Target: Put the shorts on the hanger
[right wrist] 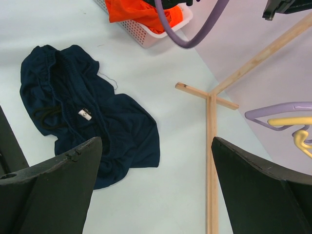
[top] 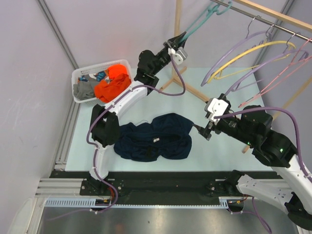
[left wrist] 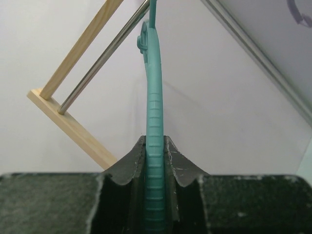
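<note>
Shorts [top: 153, 137]: lying crumpled on the table [top: 224, 161]. The white tag [top: 156, 140] is showing near the middle. The folds are making legs and waistband hard to tell apart.

Shorts, hidden parts: in the top view the left arm is covering their left edge. In the right wrist view the near hem [right wrist: 87, 122] is disappearing behind a dark finger [right wrist: 53, 190].

Hanger [top: 197, 22]: hanging in the air, far beyond the shorts and above them, with its hook up by the rail [top: 263, 19]. Whether the hook is resting on the rail cannot be told.

Hanger, left wrist view: the teal arm [left wrist: 155, 122] is rising edge-on. Its top is running out of frame and its lower end is sinking between the pads.

Left gripper [top: 179, 39]: pinching the hanger's arm, with both pads pressing its sides.

Right gripper [top: 202, 130]: hovering just right of the shorts. Its fingers are spread wide and holding nothing.

Basket [top: 80, 73]: sitting beyond the shorts to the left. It is holding an orange garment [top: 111, 83] and a grey one [top: 84, 90], both partly buried.

Other hangers: purple [top: 234, 53], yellow [top: 248, 51] and pink [top: 297, 58] are hanging on the rail beyond the shorts to the right, overlapping and partly cut off.
</note>
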Available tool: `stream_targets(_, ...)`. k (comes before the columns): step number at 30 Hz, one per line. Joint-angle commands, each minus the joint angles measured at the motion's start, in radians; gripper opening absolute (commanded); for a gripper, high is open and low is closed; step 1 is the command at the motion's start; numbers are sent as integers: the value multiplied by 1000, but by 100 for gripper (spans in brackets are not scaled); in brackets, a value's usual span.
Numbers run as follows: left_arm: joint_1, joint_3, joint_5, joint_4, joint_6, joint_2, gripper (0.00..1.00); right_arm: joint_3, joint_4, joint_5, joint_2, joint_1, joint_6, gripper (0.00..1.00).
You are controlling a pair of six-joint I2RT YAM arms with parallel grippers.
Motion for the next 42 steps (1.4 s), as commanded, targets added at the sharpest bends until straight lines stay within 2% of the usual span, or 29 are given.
stream_targets(1,-20,48,20,9,166,-81,0,4,31,3,-6,-3,3,100)
stream_targets(5,-20,28,0,-30,149,-120,0,4,41,0,-12,-3,2,100)
stream_targets(8,-18,-52,14,-74,118,-201,0,5,44,3,-19,-3,2,100)
stream_targets(14,2,-320,86,-206,95,-409,0,5,38,13,-34,-3,3,100)
stream_targets(23,74,-587,83,-554,-45,-744,0,16,64,-4,-40,-2,-9,99)
stream_targets(27,185,-647,178,-750,-159,-873,0,19,105,-32,-22,-2,-35,100)
stream_targets(29,238,-678,290,-818,-257,-916,0,19,122,-58,-5,-2,-50,100)
stream_targets(30,308,-696,336,-864,-299,-958,0,21,137,-63,1,-2,-61,100)
stream_targets(33,421,-789,445,-924,-432,-1066,0,21,163,-84,32,-2,-58,100)
stream_targets(35,477,-881,572,-935,-484,-1127,0,21,177,-113,58,-2,-41,99)
stream_targets(39,575,-990,712,-984,-515,-1290,0,19,215,-196,101,-2,-55,97)
stream_targets(42,588,-1029,785,-1064,-526,-1362,0,21,238,-277,135,0,-121,93)
